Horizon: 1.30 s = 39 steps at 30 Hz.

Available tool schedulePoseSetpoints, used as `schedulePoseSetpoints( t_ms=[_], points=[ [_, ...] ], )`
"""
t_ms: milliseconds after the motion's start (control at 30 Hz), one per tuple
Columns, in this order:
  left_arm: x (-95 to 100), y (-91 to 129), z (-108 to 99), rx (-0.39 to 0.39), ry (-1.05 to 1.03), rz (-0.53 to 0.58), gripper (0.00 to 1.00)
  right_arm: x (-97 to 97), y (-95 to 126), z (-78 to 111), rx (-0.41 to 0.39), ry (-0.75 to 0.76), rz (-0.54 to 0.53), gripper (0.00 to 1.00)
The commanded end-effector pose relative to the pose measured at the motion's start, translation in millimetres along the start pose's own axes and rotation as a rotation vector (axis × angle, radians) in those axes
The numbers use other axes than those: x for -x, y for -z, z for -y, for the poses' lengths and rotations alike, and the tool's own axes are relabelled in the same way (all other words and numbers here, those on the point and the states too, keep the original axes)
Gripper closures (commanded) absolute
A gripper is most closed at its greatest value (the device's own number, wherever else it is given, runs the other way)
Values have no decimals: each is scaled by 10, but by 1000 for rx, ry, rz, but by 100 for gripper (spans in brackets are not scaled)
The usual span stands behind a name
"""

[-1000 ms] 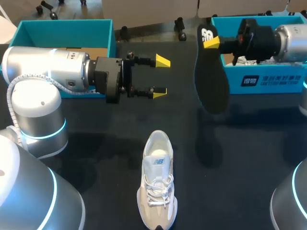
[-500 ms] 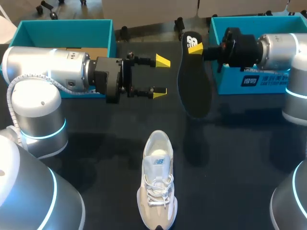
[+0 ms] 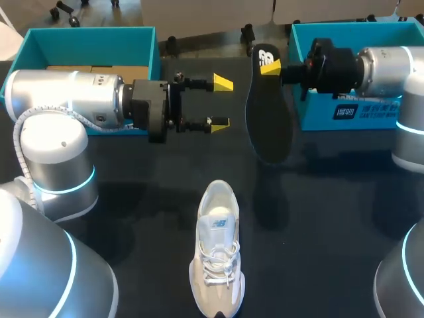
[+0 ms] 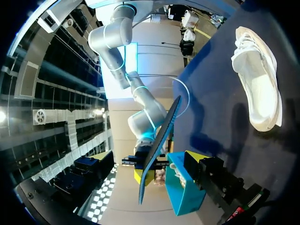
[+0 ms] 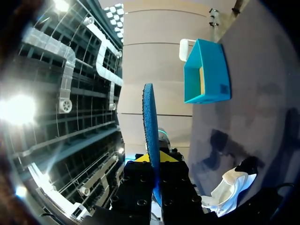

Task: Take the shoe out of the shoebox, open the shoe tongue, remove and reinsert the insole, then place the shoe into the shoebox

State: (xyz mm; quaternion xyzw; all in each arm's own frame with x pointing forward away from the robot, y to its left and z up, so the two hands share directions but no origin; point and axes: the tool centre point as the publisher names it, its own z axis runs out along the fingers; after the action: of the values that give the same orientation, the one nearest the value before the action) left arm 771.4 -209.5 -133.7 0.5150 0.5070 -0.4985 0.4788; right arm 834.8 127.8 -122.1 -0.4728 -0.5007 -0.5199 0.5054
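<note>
Left arm (image 3: pixel 66 99) (white cable (image 3: pixel 18 136)), right arm (image 3: pixel 391 63): silver, cyan joint rings. Left claw (image 3: pixel 220 103), right claw (image 3: pixel 269 66): black, yellow-tipped.

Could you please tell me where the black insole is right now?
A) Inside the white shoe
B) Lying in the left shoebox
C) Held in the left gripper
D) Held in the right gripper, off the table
D: the right gripper is shut on one end of the insole, which hangs above the table, while the left gripper is open and empty.

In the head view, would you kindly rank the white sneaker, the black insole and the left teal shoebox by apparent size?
1. Left teal cardboard shoebox, partly hidden.
2. White lace-up sneaker and black foam insole: alike; the raised insole is nearer the camera, so unranked.
</note>
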Motion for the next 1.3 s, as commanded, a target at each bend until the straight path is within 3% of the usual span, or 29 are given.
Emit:
schedulePoseSetpoints(
  t_ms=[33, 500, 967, 1300],
  points=[
    [-48, -94, -117, -21, -12, 23, 0, 7, -15, -3, 1, 0, 1, 100],
    [-129, -476, -136, -8, -44, 96, 0, 7, -15, -3, 1, 0, 1, 100],
    [-10, -609, -154, 48, -69, 103, 0, 7, -15, -3, 1, 0, 1, 100],
    [95, -615, -164, 49, -98, 80, 45, 7, -15, -3, 1, 0, 1, 100]
  ],
)
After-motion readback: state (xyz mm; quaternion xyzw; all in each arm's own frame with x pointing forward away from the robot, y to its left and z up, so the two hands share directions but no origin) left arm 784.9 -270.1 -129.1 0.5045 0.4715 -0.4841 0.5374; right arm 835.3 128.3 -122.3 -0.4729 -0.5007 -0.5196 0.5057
